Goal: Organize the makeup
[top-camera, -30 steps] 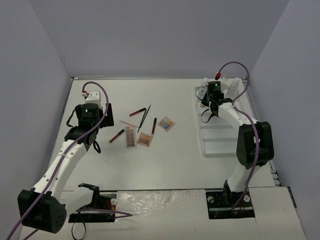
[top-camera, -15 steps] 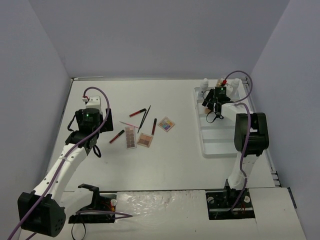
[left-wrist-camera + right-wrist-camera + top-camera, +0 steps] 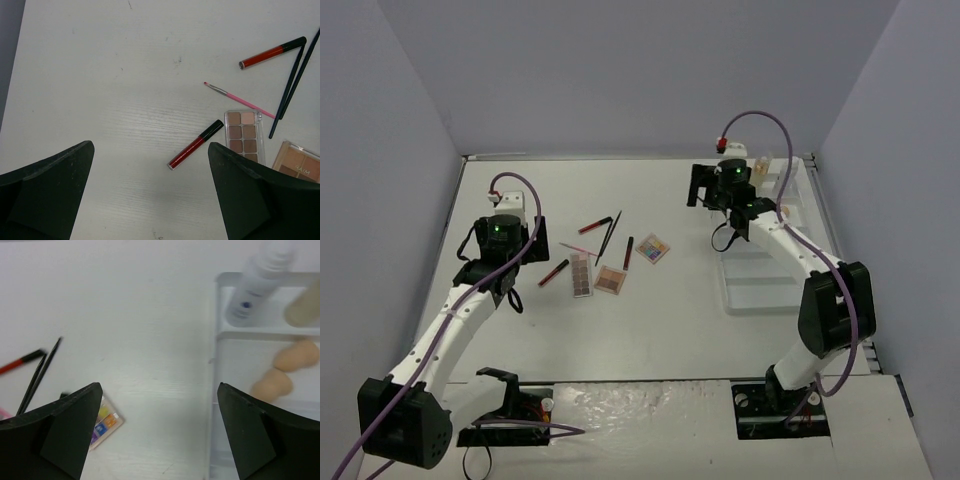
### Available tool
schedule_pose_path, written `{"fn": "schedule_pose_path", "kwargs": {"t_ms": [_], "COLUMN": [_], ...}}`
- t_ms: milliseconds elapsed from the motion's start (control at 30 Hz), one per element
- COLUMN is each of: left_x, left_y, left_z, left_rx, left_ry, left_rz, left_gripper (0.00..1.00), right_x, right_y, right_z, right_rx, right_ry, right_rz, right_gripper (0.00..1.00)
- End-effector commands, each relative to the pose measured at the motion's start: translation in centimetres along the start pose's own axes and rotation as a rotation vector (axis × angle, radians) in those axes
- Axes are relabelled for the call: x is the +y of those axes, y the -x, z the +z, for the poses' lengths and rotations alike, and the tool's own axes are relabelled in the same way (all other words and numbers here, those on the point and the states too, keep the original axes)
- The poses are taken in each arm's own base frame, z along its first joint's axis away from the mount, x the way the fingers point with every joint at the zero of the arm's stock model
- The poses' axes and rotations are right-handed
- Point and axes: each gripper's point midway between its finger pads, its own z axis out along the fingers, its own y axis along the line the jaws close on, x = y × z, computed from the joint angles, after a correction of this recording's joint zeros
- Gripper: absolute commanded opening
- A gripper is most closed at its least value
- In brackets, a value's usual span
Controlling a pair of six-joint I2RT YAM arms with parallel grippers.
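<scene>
The makeup lies in two groups. On the table's middle are a red lip tube (image 3: 196, 145), a second red tube (image 3: 272, 52), a pink brush (image 3: 240, 100), two dark brushes (image 3: 290, 90), brown eyeshadow palettes (image 3: 243, 131) and a colourful palette (image 3: 106, 422). In the white tray (image 3: 216, 340) stand a white bottle (image 3: 255, 282) and two beige sponges (image 3: 297, 355). My left gripper (image 3: 150, 144) hangs open and empty just left of the lip tube (image 3: 554, 272). My right gripper (image 3: 159, 385) is open and empty above bare table between the colourful palette (image 3: 653, 248) and the tray (image 3: 760, 285).
A blurred beige bottle (image 3: 302, 307) stands beside the white one at the tray's far end. The tray sits against the right wall. Grey walls close the table on three sides. Both arm bases and loose cables sit at the near edge.
My right gripper has gone from shut to open and swung left from over the tray's far end to just outside its left rim. The left arm has barely shifted.
</scene>
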Motion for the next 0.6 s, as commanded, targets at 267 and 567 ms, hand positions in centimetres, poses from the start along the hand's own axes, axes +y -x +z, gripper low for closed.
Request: {"fn": "schedule_pose_path", "kwargs": {"t_ms": [267, 567], "left_x": [-0.4, -0.5], "left_y": [2.8, 2.7], "left_z": [-0.2, -0.1], "left_rx": [-0.092, -0.087], "left_ry": [-0.015, -0.017], "left_rz": [-0.016, -0.015], "left_gripper": [0.97, 0.97], "right_x": [8.4, 11.6], "right_y": [-8.2, -13.4], "right_z": [1.7, 2.6], "right_rx": [0.265, 0.375], "right_ry": [0.424, 0.536], "right_rz": [-0.478, -0.586], "right_gripper": [1.00, 1.00]}}
